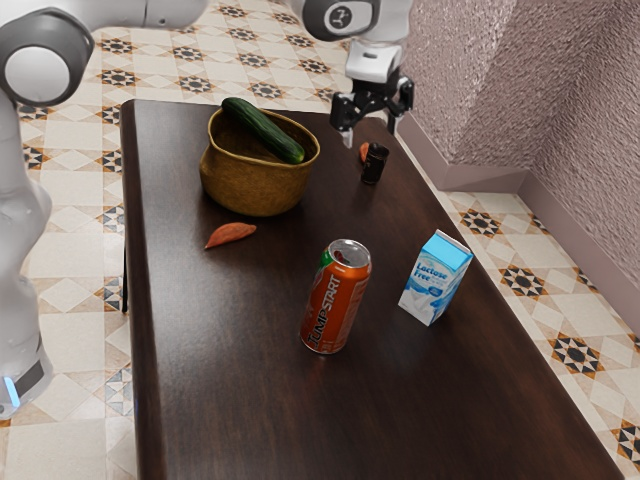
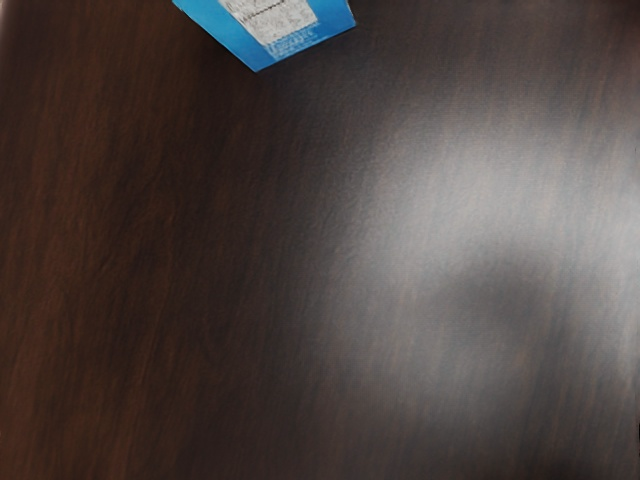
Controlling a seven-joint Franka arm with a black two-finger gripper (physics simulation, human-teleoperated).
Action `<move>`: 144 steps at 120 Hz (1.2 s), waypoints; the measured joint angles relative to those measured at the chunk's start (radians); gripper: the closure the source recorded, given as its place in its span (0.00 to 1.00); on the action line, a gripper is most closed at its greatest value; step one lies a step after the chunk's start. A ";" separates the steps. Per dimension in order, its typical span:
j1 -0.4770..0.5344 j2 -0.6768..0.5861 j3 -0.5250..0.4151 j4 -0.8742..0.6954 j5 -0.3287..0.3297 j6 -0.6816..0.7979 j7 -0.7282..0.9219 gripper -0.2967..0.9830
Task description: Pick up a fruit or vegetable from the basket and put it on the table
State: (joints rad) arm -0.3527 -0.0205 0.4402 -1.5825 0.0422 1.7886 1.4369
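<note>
Dark bench (image 1: 230, 400), 1 cucumber (image 1: 262, 130) slanted in the basket (image 1: 255, 190). Probably firm, slick, moderately heavy; pinch across mid-length. Hand (image 1: 370, 134) wide, empty.

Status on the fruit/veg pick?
Possibly done: tapered orange vegetable on dark wooden table; its origin isn't shown. In hand: nothing, black two-finger gripper open. Left, if that one doesn't count: lift the long green cucumber from the round brass-coloured basket.

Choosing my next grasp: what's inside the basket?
A cucumber lies aslant in the basket. Its near wall and the cucumber hide the bottom, so I can't tell what else is there.
</note>
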 joint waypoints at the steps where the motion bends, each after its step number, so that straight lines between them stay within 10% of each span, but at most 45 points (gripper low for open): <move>1: -0.005 -0.001 0.003 -0.001 0.000 0.000 0.003 0.23; 61: 0.183 -0.028 0.052 -0.058 0.001 0.014 0.141 0.23; 82: 0.039 -0.156 0.044 -0.195 0.050 0.031 0.159 0.23; 144: 0.076 -0.297 0.048 -0.363 0.073 0.052 0.174 0.23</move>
State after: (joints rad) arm -0.2765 -0.3172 0.4879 -1.9451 0.1151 1.8410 1.6107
